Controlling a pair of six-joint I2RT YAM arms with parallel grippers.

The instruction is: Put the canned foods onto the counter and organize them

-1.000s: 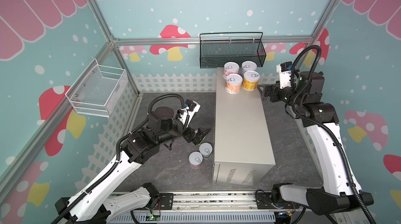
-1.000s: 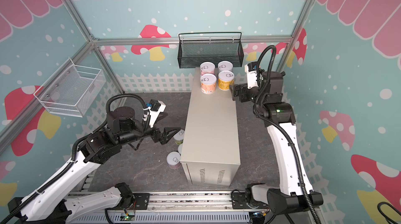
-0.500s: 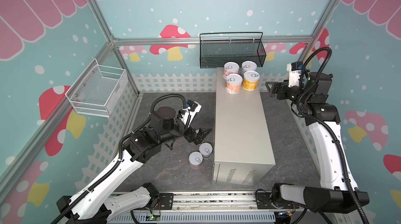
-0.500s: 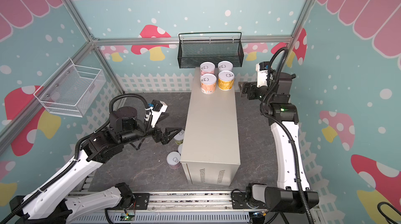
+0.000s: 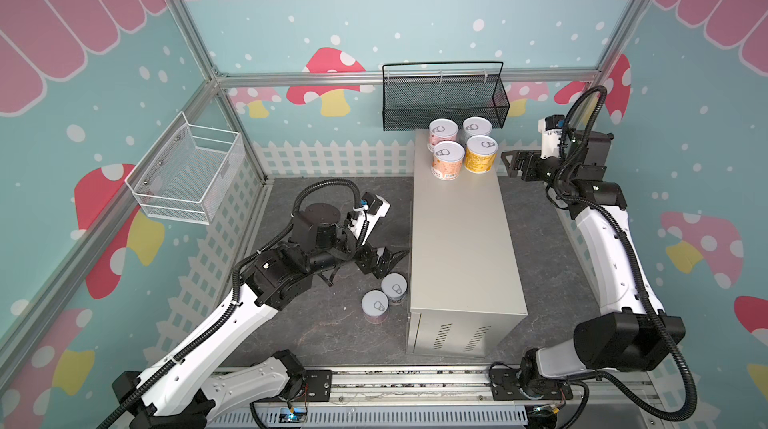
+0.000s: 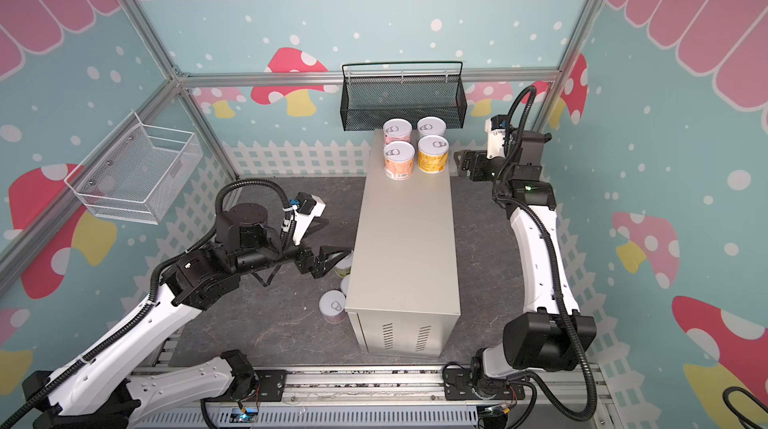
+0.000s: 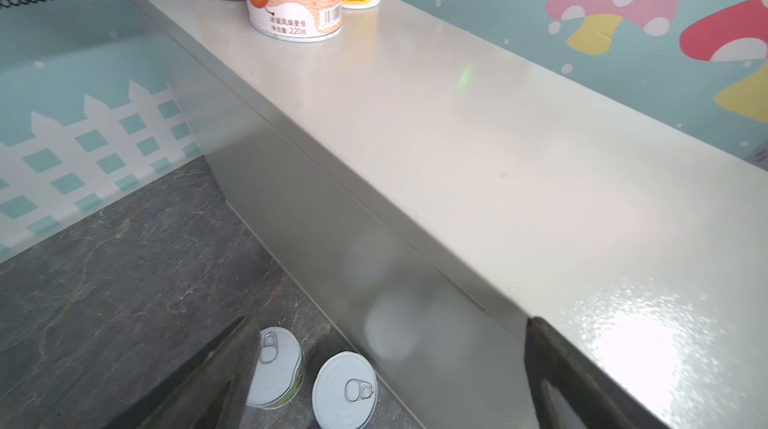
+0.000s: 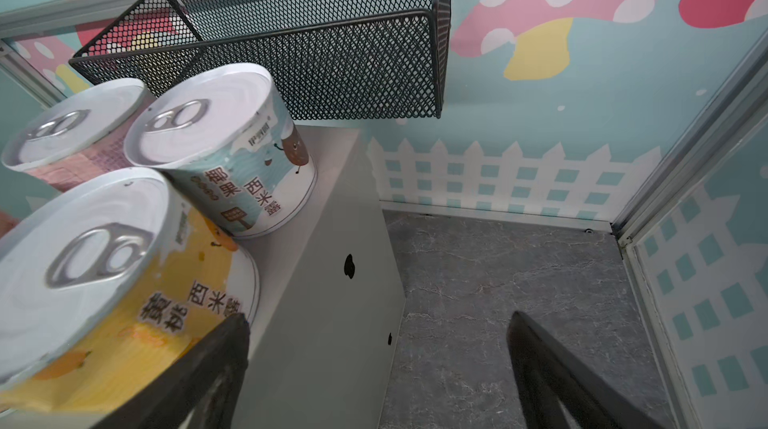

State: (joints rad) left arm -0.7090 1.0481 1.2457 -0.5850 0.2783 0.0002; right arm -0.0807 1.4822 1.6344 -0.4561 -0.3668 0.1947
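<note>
Bright, even overhead light, soft shadows. Glare whitens the counter (image 7: 648, 339) in the left wrist view. Wrist views bend at edges; nearest parts blur.

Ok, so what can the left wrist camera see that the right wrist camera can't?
Only the left wrist view shows two cans standing on the dark floor beside the counter: a green-labelled can and another can whose label is hidden. Only the right wrist view shows the white-blue can. Both show the counter's top and the yellow can on it.
</note>
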